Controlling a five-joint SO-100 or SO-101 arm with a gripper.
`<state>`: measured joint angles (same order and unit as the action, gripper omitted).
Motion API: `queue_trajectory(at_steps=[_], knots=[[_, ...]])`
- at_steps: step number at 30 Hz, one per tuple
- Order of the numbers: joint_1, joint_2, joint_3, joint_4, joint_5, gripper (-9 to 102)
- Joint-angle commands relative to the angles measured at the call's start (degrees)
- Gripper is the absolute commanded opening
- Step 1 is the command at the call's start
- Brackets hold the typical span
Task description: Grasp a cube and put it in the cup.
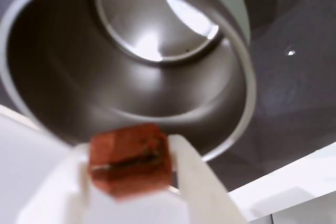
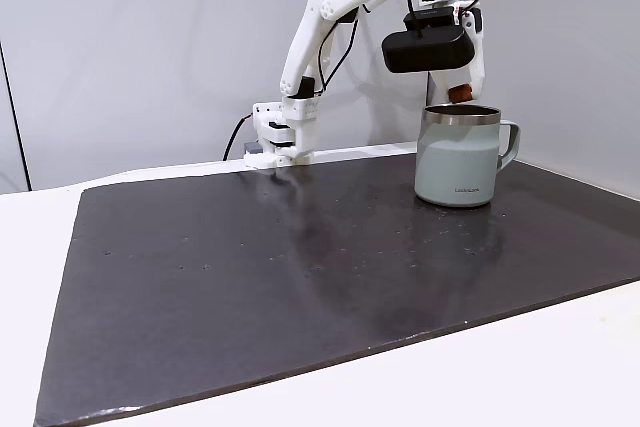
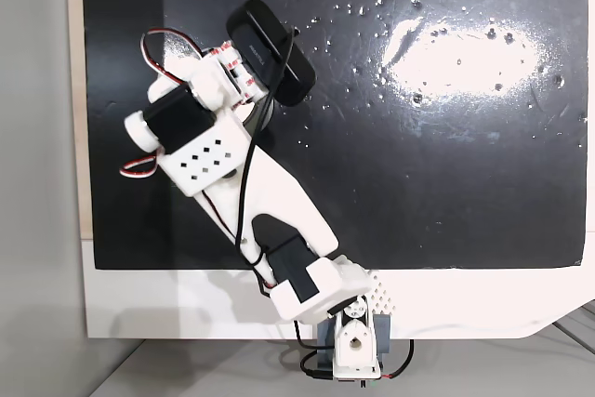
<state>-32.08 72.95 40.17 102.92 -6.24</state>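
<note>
Above dark mat (image 2: pixel 250 277), gripper-pinched (image 1: pixel 131 174) cube (image 1: pixel 128 158) over cup (image 2: pixel 458 157)

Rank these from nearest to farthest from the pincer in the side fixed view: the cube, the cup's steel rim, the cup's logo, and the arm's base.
1. The cube, held in the pincer, above the cup.
2. The steel rim, just below it.
3. The logo, low on the cup's wall.
4. The arm's base, far left at the mat's back edge.

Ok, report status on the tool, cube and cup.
Tool shut on the cube, held above the cup near its rim. Cup upright, interior looks empty. Nothing in the way.
</note>
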Motion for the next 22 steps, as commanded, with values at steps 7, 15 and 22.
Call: queue_trajectory(at_steps=[7, 15, 22], knots=[[-0.1, 6.9, 1.8, 0.4, -0.4, 25], [-0.2, 8.3, 2.7, 0.4, -0.4, 24], [-0.1, 9.6, 4.1, 0.4, -1.1, 23]])
